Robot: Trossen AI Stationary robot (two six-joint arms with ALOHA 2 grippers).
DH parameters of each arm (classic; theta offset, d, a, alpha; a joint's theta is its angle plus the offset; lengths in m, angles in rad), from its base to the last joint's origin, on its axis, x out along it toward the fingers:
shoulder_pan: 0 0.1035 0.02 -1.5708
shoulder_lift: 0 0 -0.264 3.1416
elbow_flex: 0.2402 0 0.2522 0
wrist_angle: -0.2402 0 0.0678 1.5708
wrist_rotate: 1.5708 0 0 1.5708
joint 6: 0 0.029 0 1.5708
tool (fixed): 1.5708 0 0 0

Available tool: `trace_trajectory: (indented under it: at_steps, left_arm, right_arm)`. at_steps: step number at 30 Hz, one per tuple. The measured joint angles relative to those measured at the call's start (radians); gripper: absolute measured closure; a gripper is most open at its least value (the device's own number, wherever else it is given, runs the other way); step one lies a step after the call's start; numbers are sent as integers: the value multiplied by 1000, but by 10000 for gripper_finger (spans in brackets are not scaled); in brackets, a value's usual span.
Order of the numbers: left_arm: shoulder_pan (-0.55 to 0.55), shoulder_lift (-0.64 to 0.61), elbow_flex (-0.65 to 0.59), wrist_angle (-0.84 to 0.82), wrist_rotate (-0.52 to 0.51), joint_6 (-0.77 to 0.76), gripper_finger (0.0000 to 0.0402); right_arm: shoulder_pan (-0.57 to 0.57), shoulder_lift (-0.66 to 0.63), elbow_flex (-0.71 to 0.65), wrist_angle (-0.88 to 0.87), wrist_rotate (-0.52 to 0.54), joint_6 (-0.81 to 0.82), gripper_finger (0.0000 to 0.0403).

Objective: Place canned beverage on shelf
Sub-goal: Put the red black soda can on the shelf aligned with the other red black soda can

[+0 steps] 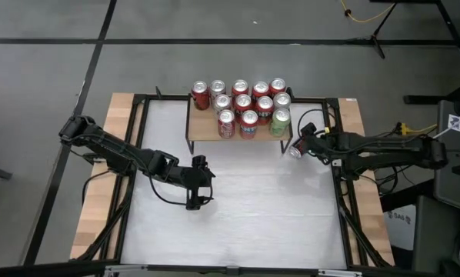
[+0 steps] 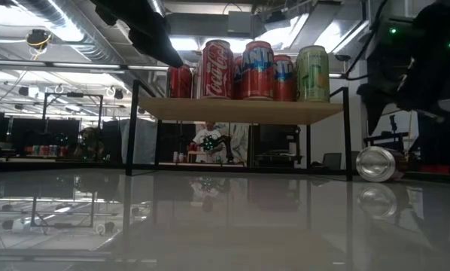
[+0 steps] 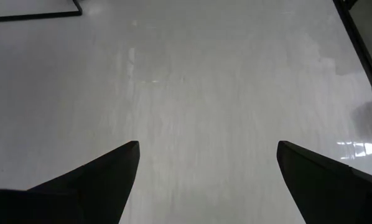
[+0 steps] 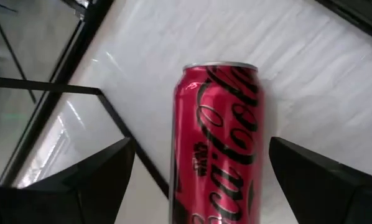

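Lying sideways: glossy red cylindrical can (image 4: 218, 143), smooth table (image 4: 335, 81).

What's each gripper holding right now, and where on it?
Nothing held. The right gripper is open above the red can lying on the table, fingers clear of its sides. The left gripper is open and empty.

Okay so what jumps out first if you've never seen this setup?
The cluster of cans packed on the shelf at the table's far edge. Next, a red can lying on its side on the table by the shelf's right end, below the open fingers of the right pincer. The left pincer hangs open mid-table.
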Motion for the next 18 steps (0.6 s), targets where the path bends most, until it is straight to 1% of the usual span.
trace_trajectory:
  at_steps: [11,18]
  left_arm:
    - [0,0,0,0,0,0,31]
    - [0,0,0,0,0,0,31]
  right_arm:
    - [-3,43,-59,83,-25,12,42]
    - [-3,107,-64,109,-21,13,43]
